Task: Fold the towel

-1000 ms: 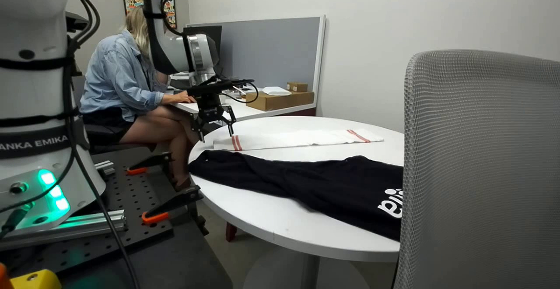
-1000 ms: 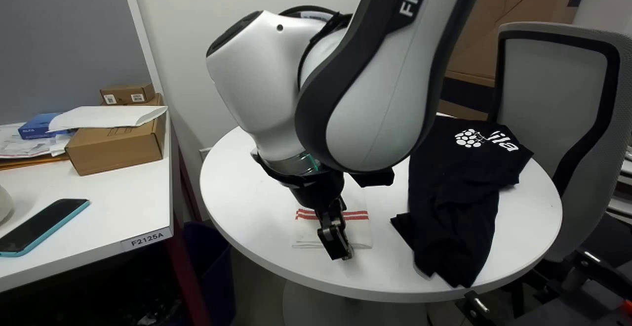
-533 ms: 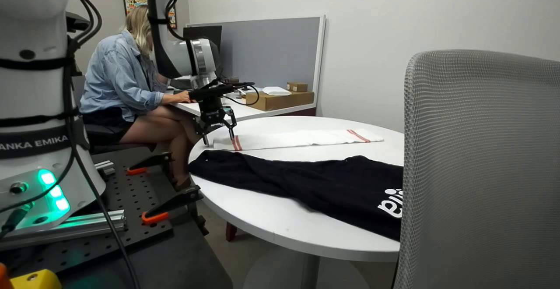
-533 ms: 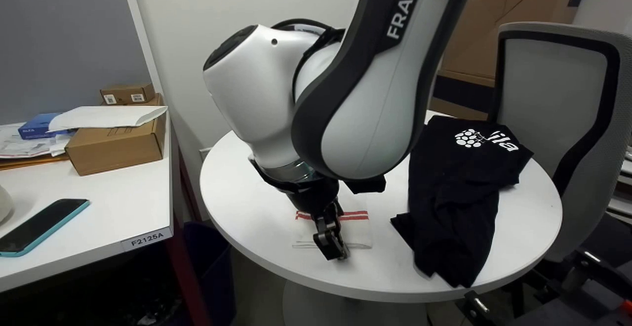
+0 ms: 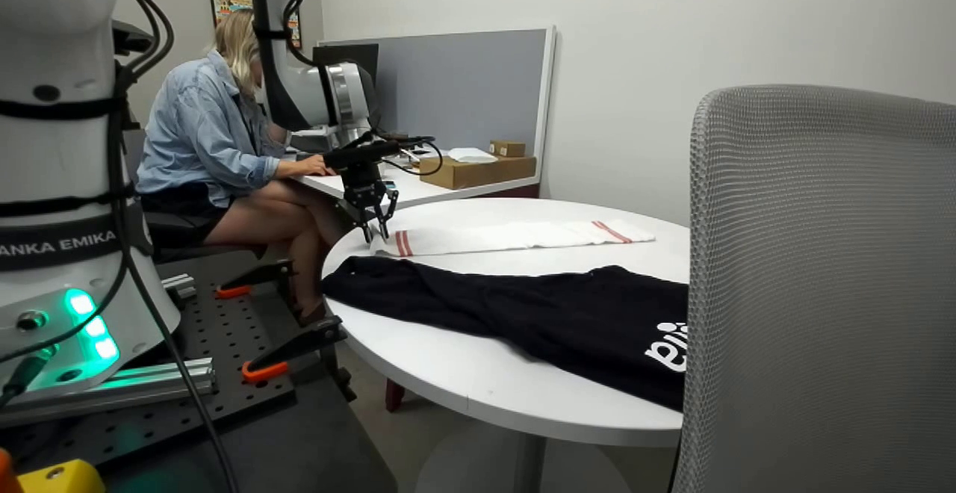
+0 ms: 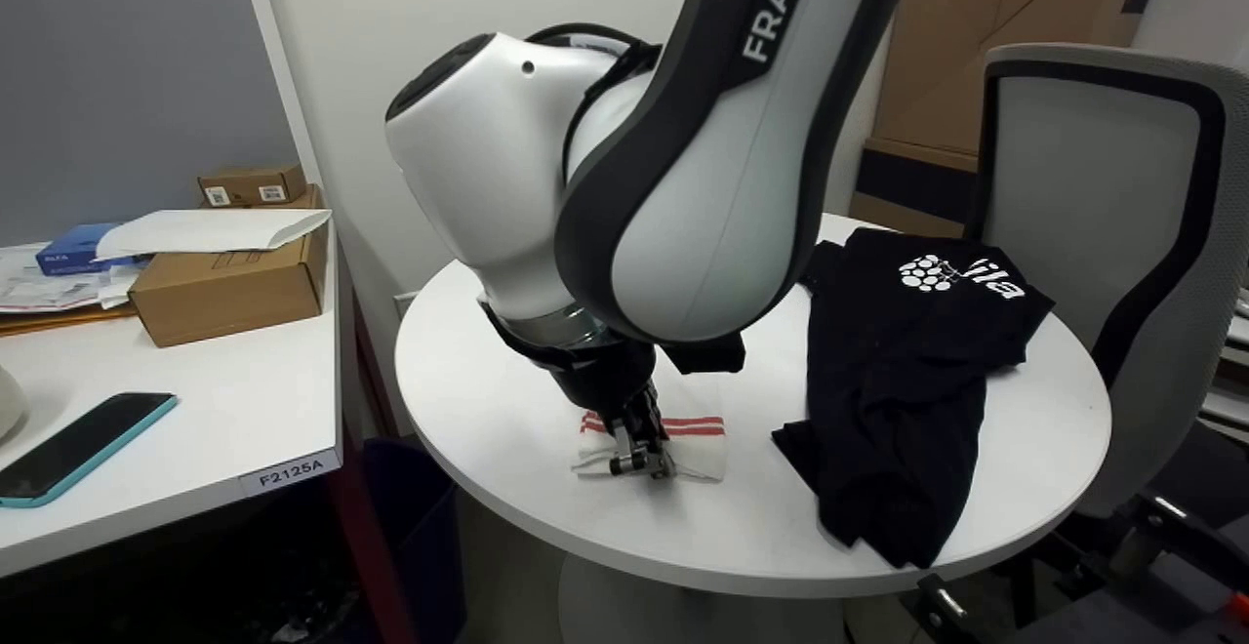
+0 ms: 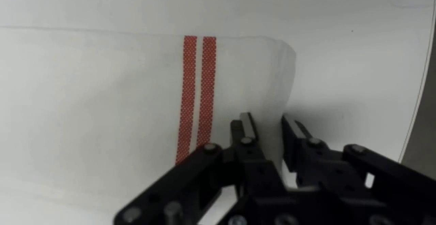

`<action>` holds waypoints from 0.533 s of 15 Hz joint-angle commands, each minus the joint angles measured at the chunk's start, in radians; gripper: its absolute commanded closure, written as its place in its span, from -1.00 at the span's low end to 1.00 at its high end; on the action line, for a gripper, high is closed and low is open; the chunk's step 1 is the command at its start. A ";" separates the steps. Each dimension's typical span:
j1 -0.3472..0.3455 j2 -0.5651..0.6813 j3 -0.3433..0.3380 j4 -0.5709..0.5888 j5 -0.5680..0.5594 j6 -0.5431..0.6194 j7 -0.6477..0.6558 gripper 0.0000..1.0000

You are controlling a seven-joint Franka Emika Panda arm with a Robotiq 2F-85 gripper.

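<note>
The towel [image 5: 515,237], a white cloth with paired red stripes near its ends, lies as a long flat strip on the round white table. Its near end sits below my gripper [image 5: 377,238], which points down at the table in both exterior views. In the wrist view the jaws are partly drawn together, with a clear gap between the fingertips. The towel's end edge [image 7: 286,68] runs into that gap and looks slightly rumpled. One finger [image 7: 248,126] is over the cloth, the opposite one just beyond its edge. No firm pinch shows.
A black garment [image 5: 523,306] with white lettering is spread beside the towel. The table's rim [image 7: 420,81] lies close past the towel's end. A grey mesh chair [image 5: 821,291] stands against the table. A seated person [image 5: 202,127] works at a desk with cardboard boxes [image 6: 234,283].
The gripper has come down slightly and its fingers have moved much closer together. The towel's near end has shifted a little inward and become rumpled.
</note>
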 commanded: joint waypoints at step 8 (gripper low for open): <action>-0.026 -0.199 0.032 -0.012 0.212 -0.028 -0.055 0.97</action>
